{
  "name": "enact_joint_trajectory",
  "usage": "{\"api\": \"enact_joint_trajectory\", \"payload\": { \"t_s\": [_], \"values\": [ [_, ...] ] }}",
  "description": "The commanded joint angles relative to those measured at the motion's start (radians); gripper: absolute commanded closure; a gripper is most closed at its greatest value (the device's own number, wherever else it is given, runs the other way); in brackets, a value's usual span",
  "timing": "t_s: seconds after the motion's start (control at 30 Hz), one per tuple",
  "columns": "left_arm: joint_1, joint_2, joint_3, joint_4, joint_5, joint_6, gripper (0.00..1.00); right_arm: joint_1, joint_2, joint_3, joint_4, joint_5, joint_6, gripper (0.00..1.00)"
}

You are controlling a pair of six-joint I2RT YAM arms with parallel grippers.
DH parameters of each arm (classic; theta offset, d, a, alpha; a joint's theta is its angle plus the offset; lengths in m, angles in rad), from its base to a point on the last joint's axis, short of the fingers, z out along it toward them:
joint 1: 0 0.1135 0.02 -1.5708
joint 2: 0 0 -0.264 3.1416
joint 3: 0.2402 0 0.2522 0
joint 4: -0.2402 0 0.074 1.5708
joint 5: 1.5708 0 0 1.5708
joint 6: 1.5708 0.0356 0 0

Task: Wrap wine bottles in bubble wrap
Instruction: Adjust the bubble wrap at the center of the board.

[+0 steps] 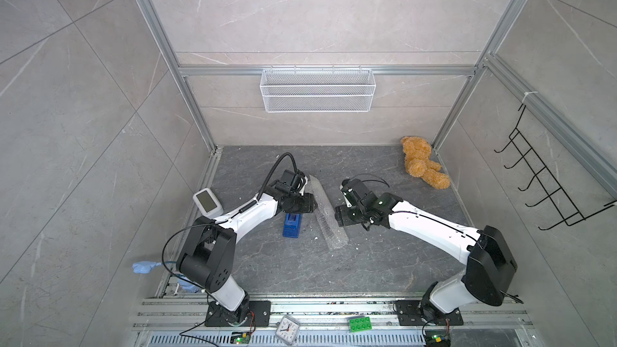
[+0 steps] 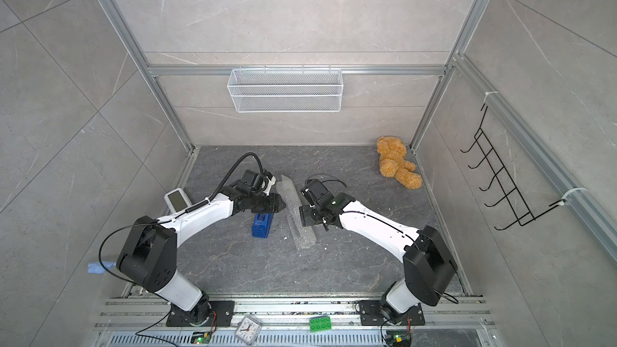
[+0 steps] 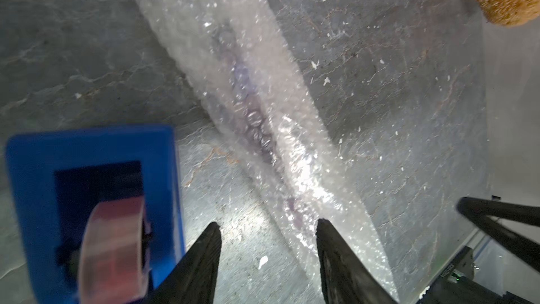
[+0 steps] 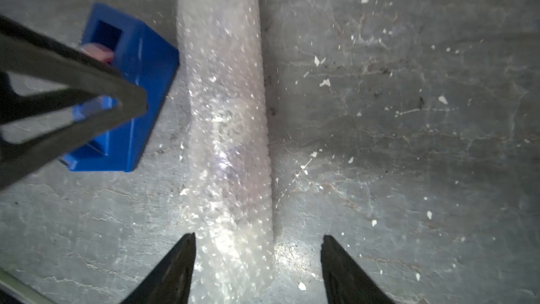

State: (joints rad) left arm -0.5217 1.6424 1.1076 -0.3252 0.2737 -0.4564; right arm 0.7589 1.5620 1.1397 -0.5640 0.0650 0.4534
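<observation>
The left pincer (image 3: 268, 223) has its jaws spread and empty, low over the desk (image 1: 384, 262), between the blue tape dispenser (image 1: 292, 225) and the bubble wrap (image 1: 326, 218). The right pincer (image 4: 258, 235) is spread and empty too, and the roll runs out from between its jaws. The wrap lies rolled just beside the dispenser, its long axis pointing away from the arm bases. A purplish streak inside is probably the wine bottle (image 3: 252, 115). Both arms reach in low from opposite sides, about equally near.
</observation>
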Motion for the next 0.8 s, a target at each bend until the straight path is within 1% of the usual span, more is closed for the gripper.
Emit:
{"api": "enact_joint_trajectory", "payload": {
  "t_s": [0.0, 0.07, 0.17, 0.33, 0.43, 0.6, 0.77],
  "values": [
    [-0.001, 0.061, 0.045, 0.067, 0.071, -0.056, 0.44, 0.007, 0.034, -0.046, 0.063, -0.046, 0.02, 0.29],
    [-0.001, 0.096, 0.049, 0.102, 0.096, -0.075, 0.44, 0.01, 0.043, -0.072, 0.11, -0.079, 0.04, 0.29],
    [0.0, 0.14, 0.055, 0.135, 0.12, -0.092, 0.45, 0.022, 0.054, -0.103, 0.15, -0.089, 0.063, 0.28],
    [-0.001, 0.187, 0.06, 0.161, 0.14, -0.087, 0.5, 0.043, 0.081, -0.132, 0.177, -0.094, 0.089, 0.28],
    [0.0, 0.223, 0.071, 0.178, 0.171, -0.073, 0.54, 0.056, 0.096, -0.144, 0.191, -0.092, 0.104, 0.29],
    [0.0, 0.274, 0.085, 0.223, 0.221, -0.066, 0.56, 0.072, 0.11, -0.155, 0.197, -0.063, 0.134, 0.31],
    [0.0, 0.293, 0.103, 0.207, 0.228, -0.047, 0.57, 0.074, 0.109, -0.14, 0.167, -0.003, 0.133, 0.31]
  ]
}}
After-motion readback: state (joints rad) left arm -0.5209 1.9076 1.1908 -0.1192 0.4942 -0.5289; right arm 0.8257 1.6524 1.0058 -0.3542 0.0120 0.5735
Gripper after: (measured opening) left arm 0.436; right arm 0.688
